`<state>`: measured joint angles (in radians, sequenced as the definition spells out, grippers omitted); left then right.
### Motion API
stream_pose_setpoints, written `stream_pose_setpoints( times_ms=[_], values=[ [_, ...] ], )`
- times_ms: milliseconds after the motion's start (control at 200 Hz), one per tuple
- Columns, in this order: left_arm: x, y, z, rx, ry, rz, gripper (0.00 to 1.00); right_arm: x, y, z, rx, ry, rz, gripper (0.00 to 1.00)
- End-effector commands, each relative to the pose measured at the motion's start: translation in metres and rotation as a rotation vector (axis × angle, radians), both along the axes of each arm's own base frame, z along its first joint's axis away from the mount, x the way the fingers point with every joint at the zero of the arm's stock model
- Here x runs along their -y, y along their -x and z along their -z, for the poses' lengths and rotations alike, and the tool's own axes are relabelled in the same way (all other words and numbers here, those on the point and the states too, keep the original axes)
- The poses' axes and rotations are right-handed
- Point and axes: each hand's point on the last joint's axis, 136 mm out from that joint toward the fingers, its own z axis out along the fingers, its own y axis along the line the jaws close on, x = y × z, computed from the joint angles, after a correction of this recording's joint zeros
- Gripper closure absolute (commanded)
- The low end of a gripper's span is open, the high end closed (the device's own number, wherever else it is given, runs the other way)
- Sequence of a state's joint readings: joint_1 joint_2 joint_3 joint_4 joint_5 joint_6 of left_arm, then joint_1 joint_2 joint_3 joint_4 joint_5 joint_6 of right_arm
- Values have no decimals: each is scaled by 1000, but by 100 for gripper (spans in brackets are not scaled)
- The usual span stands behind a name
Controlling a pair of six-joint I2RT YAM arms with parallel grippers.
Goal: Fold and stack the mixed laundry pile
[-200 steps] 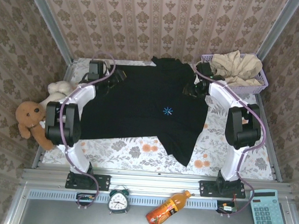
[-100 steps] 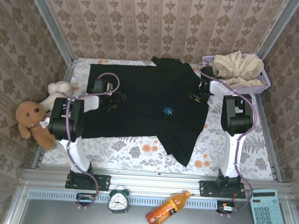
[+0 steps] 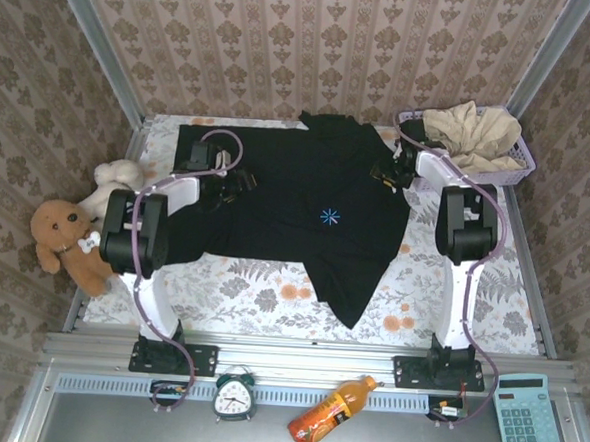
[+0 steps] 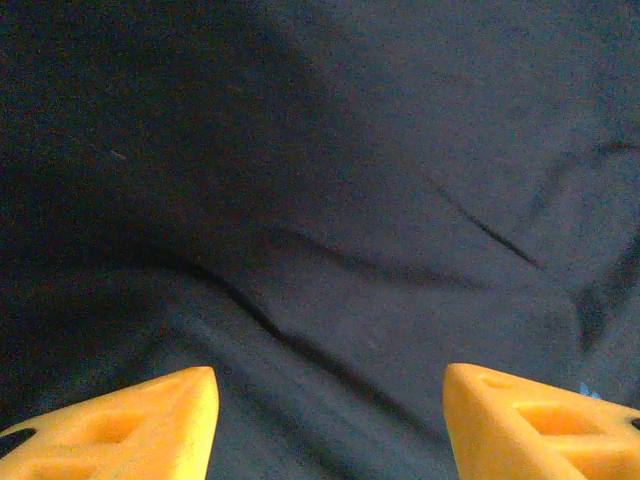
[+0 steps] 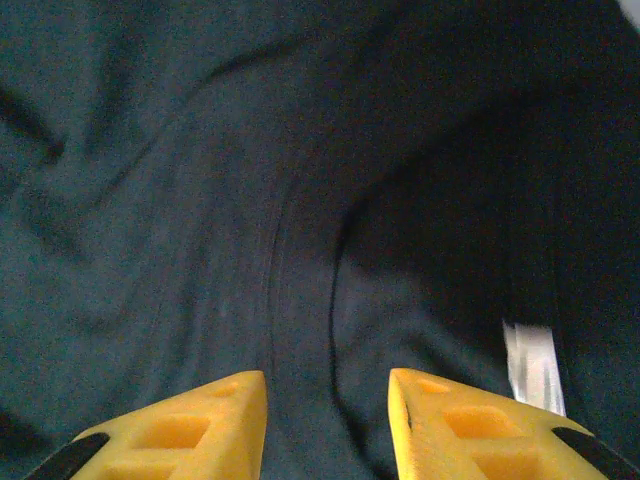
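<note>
The black T-shirt [image 3: 296, 201] lies spread over the flowered table [image 3: 270, 295], its tiny blue mark [image 3: 330, 216] near the middle and a long flap trailing toward the front. My left gripper [image 3: 239, 183] rests low on its left part; in the left wrist view the gripper [image 4: 330, 375] stands open, fingers wide apart over wrinkled black cloth [image 4: 350, 200]. My right gripper [image 3: 386, 174] sits on the shirt's right shoulder area; in the right wrist view the gripper [image 5: 327, 378] is open with a seam of the shirt [image 5: 200, 200] running between its fingers. The beige-cream garment [image 3: 471, 132] is heaped in the basket.
The lavender mesh basket [image 3: 514, 162] stands at the back right corner. A brown plush toy [image 3: 66, 235] and a white one [image 3: 117, 178] lie at the left edge. On the front ledge are an alarm clock [image 3: 234, 396], an orange bottle [image 3: 328, 413] and a calculator [image 3: 526, 408].
My left gripper swung toward the near side, then back a little and to the right. The shirt's near left edge has slid away from the front. The right gripper has shifted and come down.
</note>
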<state>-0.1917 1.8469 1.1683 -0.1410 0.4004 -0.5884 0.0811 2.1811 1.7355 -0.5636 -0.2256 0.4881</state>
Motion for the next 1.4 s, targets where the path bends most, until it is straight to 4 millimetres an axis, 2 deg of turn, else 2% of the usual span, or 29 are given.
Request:
stream_pose_setpoints(
  times_ms=[0, 50, 105, 165, 215, 315, 355, 455, 470, 620, 700, 815, 940, 1085, 1235, 1305, 1395],
  values=[
    [32, 45, -36, 42, -3, 139, 38, -19, 33, -57, 93, 58, -71, 61],
    [48, 64, -43, 56, -3, 182, 40, -23, 55, -61, 84, 77, -86, 61],
    [65, 85, -45, 68, 6, 235, 45, -30, 86, -57, 55, 87, -114, 62],
    [85, 109, -44, 75, 26, 297, 60, -34, 117, -47, 12, 100, -134, 63],
    [108, 134, -42, 80, 40, 373, 76, -35, 142, -36, -26, 107, -147, 64],
    [138, 174, -32, 79, 30, 498, 100, -35, 191, -15, -101, 121, -143, 65],
    [148, 189, -27, 77, 20, 541, 100, -36, 209, -8, -116, 112, -134, 65],
    [176, 223, -18, 77, 42, 644, 100, -37, 241, 8, -144, 70, -100, 67],
    [179, 228, -17, 76, 47, 655, 100, -39, 238, 7, -123, 61, -96, 67],
    [205, 258, 3, 26, 49, 741, 100, -45, 254, 29, -136, -7, -60, 69],
    [210, 264, 18, -3, 21, 757, 100, -33, 260, 43, -167, 50, -16, 70],
    [193, 263, 49, -96, -144, 741, 100, -16, 263, 52, -193, 139, 31, 70],
    [175, 256, 67, -141, -258, 700, 100, -8, 261, 48, -185, 177, 56, 70],
    [160, 259, 69, -178, -328, 707, 100, 6, 257, 41, -191, 272, 63, 70],
    [134, 281, 70, -244, -379, 745, 100, 18, 253, 33, -198, 321, 56, 70],
    [143, 293, 60, -266, -295, 756, 100, 12, 250, 26, -178, 299, 34, 70],
    [169, 306, 38, -248, -148, 786, 96, 7, 254, 16, -161, 272, 18, 68]
  ],
)
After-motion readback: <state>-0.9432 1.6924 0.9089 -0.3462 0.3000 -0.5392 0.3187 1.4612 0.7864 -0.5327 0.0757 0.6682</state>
